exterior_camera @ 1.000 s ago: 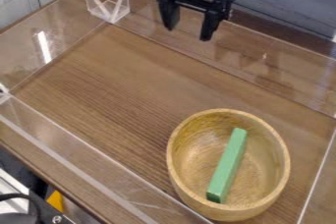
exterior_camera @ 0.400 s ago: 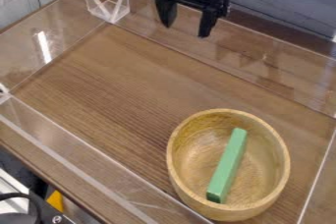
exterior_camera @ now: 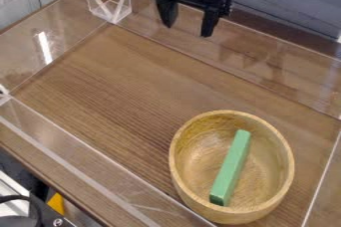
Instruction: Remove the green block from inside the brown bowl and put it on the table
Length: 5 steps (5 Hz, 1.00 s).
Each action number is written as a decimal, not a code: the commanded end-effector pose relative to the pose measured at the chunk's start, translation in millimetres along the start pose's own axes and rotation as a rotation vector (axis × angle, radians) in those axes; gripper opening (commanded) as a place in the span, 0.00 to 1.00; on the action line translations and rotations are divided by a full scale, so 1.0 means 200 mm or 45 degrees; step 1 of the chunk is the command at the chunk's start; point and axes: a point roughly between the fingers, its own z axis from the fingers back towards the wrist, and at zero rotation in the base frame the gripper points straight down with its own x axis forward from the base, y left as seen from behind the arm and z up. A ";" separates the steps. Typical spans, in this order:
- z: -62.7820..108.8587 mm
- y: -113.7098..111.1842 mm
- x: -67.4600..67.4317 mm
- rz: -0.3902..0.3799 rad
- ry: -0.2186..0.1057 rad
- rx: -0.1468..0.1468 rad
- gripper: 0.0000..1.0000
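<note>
Brown wood-grain tabletop [exterior_camera: 114, 87] carries the round light-brown wooden bowl [exterior_camera: 178, 153]; inside lies the long, bright green rectangular block [exterior_camera: 232, 167], long axis running near rim to far rim, slightly skewed. Black two-fingered gripper [exterior_camera: 189, 14] stands spread at the far edge; approach should centre above the block, fingers straddling its narrow width, clearing the rim.

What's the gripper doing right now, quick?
Gripper: open, fingers spread wide, holding nothing, at the far side of the table, away from the bowl.
</note>
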 end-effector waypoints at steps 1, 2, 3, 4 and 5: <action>0.11 0.01 0.04 0.013 -0.106 0.001 1.00; 0.12 0.01 0.04 0.016 -0.122 0.001 1.00; 0.12 0.00 0.04 0.016 -0.133 0.001 1.00; 0.13 0.00 0.03 0.013 -0.143 0.000 1.00; 0.15 -0.03 0.00 0.013 -0.122 -0.009 1.00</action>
